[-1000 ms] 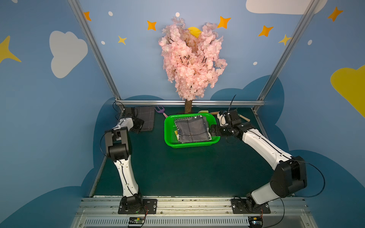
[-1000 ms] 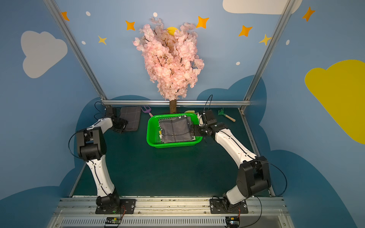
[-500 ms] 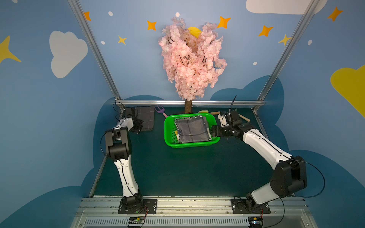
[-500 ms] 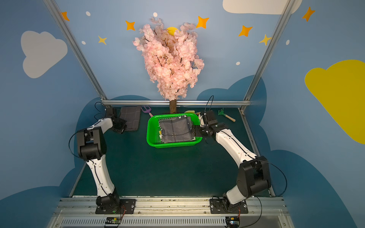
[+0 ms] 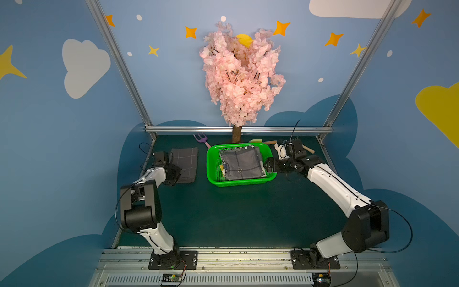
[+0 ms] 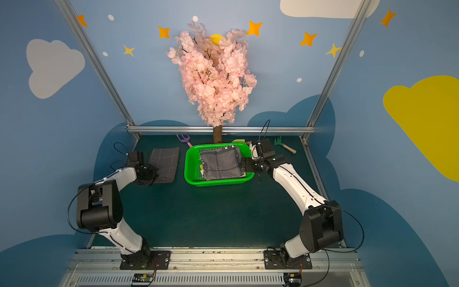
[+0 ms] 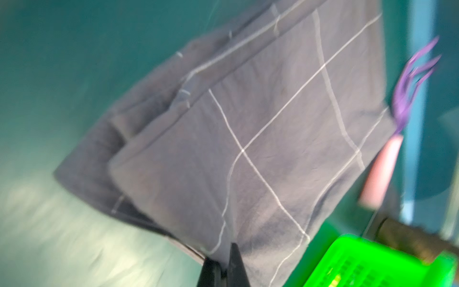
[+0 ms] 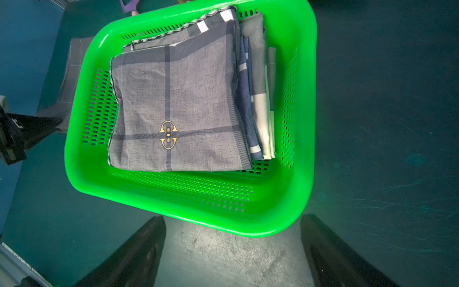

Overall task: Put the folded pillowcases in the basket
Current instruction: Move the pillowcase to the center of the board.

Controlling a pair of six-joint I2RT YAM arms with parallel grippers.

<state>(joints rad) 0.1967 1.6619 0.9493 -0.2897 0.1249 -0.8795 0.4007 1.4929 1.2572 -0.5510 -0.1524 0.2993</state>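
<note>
The left gripper (image 7: 223, 269) is moving quickly toward the front of the table with its jaws pressed together on the near corner of the folded pillowcase (image 5: 186, 161). It appears to be pinching only that corner's edge, though the wrist view is blurring too much to say how many layers are being caught. The pillowcase is lying flat on the green table (image 5: 223, 211), just beside the basket (image 5: 238, 183) and outside it, with a purple toy fork (image 5: 201, 139) lying near its far corner. The basket is holding a stack of folded cloths (image 5: 242, 162) that is filling most of its floor. The right gripper (image 5: 268, 166) is hovering wide and empty just beside the basket's right wall. Lifting from one corner is risking the fold falling open and the cloth trailing. A thin pinch could be slipping off mid-carry, a low carry could be catching the rim and dragging the basket, and a loose drop could be leaving the cloth hanging half over the edge.
</note>
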